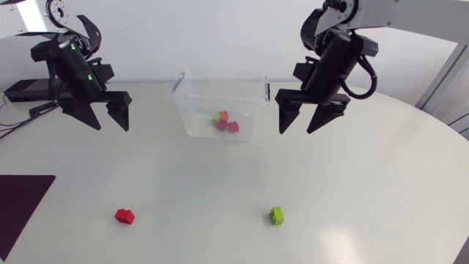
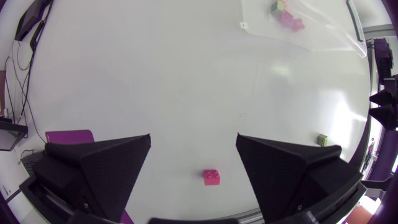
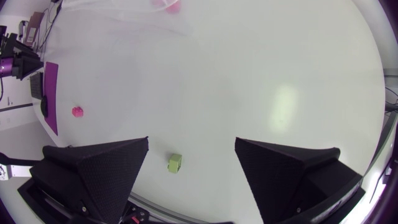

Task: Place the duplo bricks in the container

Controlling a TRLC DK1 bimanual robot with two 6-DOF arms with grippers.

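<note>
Two loose bricks lay near the table's (image 1: 381, 191) front edge, well apart: red brick (image 1: 124, 215) leftward, green brick (image 1: 276, 215) central. Other bricks (image 1: 223, 122) sat inside the container (image 1: 189, 103) near the back edge. Left gripper (image 1: 110, 127) and right gripper (image 1: 297, 132) hung beside it, spread wide, holding nothing.

A dark purple mat (image 1: 20, 209) lies flat at the white table's (image 1: 366, 191) left edge.

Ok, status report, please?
Left gripper, right gripper open, empty. Red duplo brick, green duplo brick loose on white table; others in clear plastic container. No obstacle seen.
</note>
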